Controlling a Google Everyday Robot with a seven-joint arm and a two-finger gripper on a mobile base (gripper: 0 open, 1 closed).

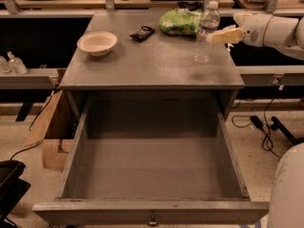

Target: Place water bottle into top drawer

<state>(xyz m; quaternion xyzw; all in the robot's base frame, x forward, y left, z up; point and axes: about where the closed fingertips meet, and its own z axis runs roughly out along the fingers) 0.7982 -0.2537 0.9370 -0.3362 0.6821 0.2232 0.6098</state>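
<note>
Grey tabletop (142,65) seen from above. At its far left, a cream bowl (97,42); at its far middle, a small dark object (142,33); rightward, a crumpled green bag (179,21). End effector (219,35) over its right edge.

A robotics lab: a gripper (223,35) at the grey table (152,65)'s edge, workbenches (61,1) behind, cables (266,132) across the floor (247,163)
</note>
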